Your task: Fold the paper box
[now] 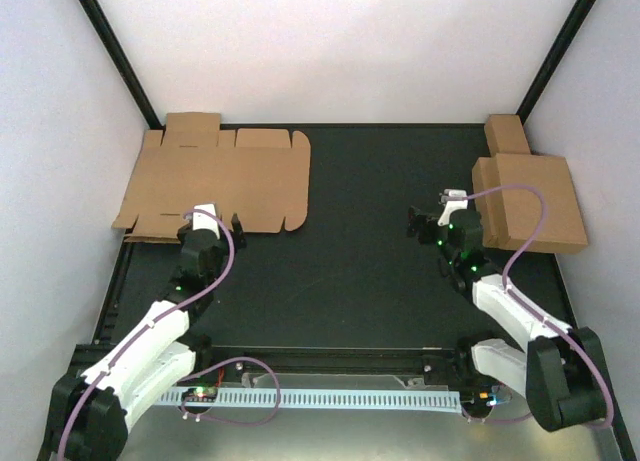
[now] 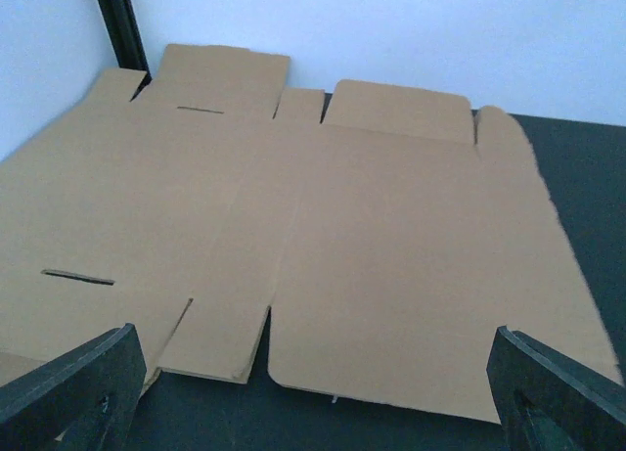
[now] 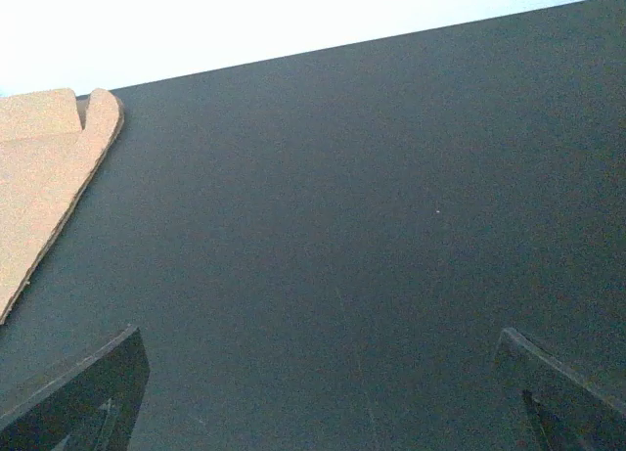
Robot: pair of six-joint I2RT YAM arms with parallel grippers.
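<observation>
Cardboard box blank (image 1: pixel 215 181) lies flat, unfolded on bench (image 1: pixel 360 241); left gripper (image 1: pixel 212 226) at its near edge, right gripper (image 1: pixel 428 224) apart, both jaws wide, holding nothing.

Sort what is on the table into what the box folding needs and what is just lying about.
For the job:
- flat cardboard box blank, unfolded at the far left
- left gripper, open at the blank's near edge
- right gripper, open over bare table

Lying about:
- folded cardboard boxes at the far right
- white perforated strip along the near edge
</observation>
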